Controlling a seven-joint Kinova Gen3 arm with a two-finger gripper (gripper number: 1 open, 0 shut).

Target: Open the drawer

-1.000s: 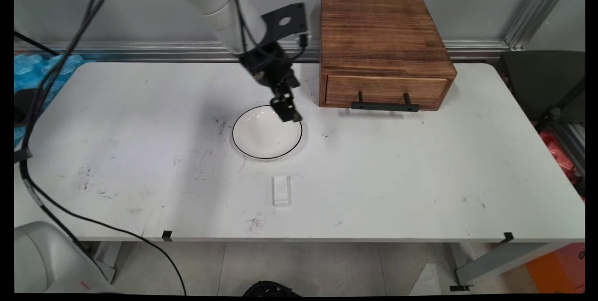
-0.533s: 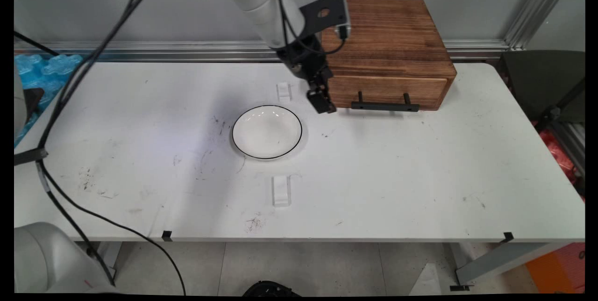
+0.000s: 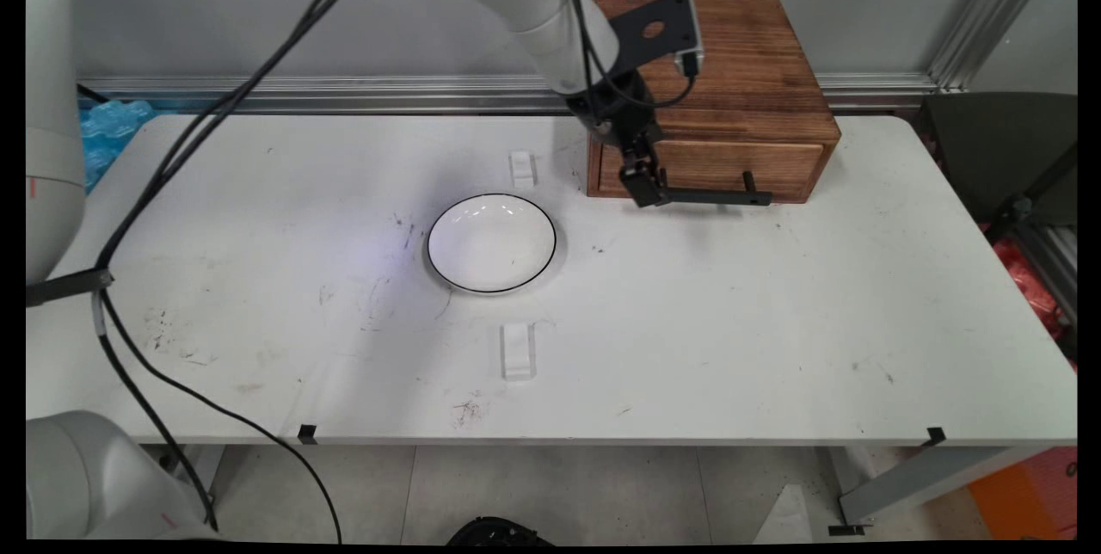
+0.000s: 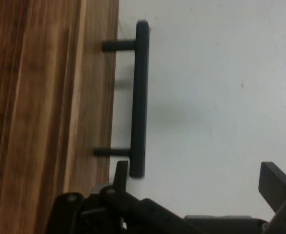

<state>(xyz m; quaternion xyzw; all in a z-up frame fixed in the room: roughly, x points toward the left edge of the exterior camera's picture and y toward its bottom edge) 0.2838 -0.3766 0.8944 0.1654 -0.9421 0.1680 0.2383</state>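
Note:
A brown wooden box with one drawer stands at the back of the white table. A black bar handle runs across the drawer front. My gripper hangs well above the table at the handle's left end. In the hand view the handle runs upright beside the wooden drawer front. My gripper is open, with one fingertip beside the handle's near end and the other fingertip far off over bare table. Nothing is held.
A white plate with a black rim lies left of the gripper. One clear plastic block sits behind the plate and another in front of it. Black cables hang across the left side. A dark chair stands off the table's right end.
The gripper has travelled right, from over the plate's far rim, past the box's left corner, to the left end of the drawer handle. The rear clear block is uncovered.

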